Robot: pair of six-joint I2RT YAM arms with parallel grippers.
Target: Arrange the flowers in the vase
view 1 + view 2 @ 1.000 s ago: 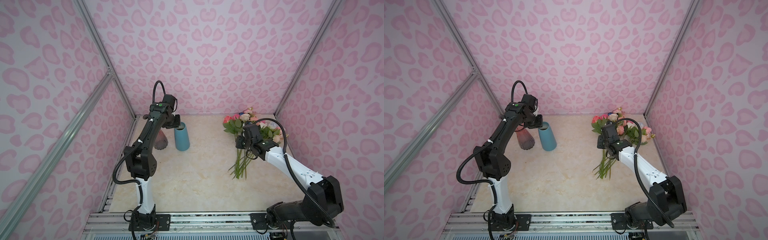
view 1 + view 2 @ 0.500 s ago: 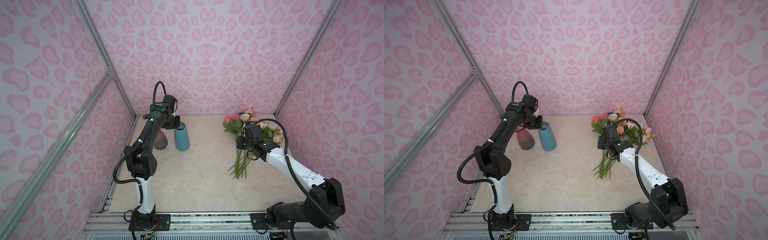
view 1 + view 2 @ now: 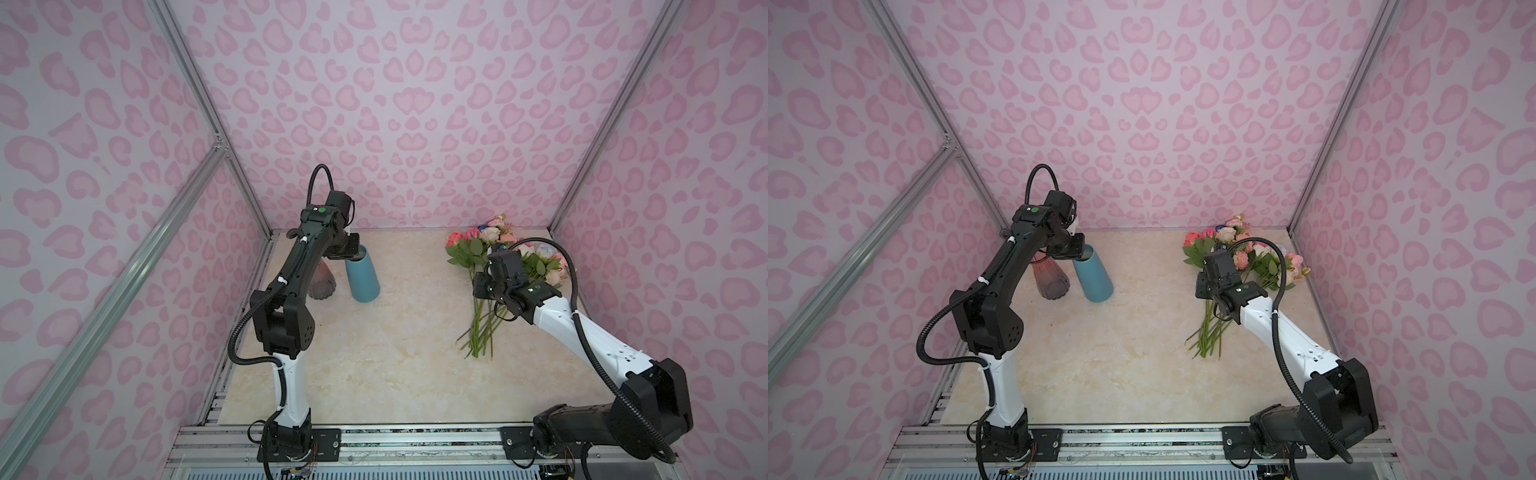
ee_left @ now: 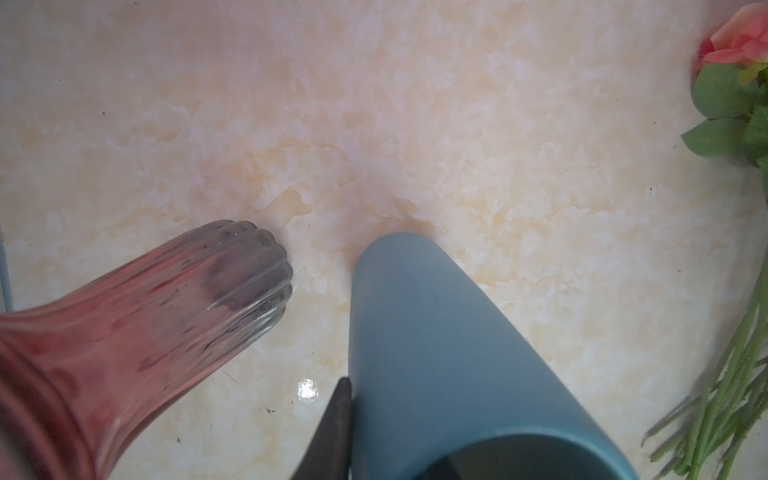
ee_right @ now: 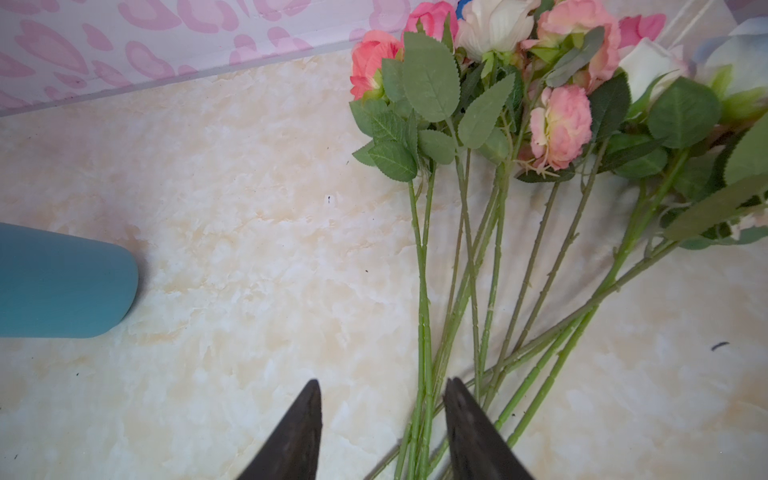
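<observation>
The flowers [image 3: 496,249] [image 3: 1235,249] lie in a loose bunch at the back right of the table, blooms toward the back wall and stems fanned toward the front. My right gripper [image 5: 382,399] [image 3: 484,286] hovers open over the stems [image 5: 422,332]; a couple of them pass between its fingers, untouched. The blue vase [image 3: 365,278] [image 3: 1096,278] [image 5: 62,282] stands at the back left. My left gripper [image 4: 395,424] [image 3: 353,249] is shut on its rim, one finger [image 4: 343,399] pressed against the outer wall [image 4: 436,353] and the other dark inside the mouth.
A ribbed pink-grey glass vase [image 3: 322,282] [image 3: 1052,282] [image 4: 145,311] stands just left of the blue one, partly behind my left arm. Pink patterned walls enclose the table on three sides. Aluminium rails [image 3: 374,440] run along the front edge.
The left jaws have closed on the blue vase's rim. Both arms have hardly moved, and the flowers lie as before.
</observation>
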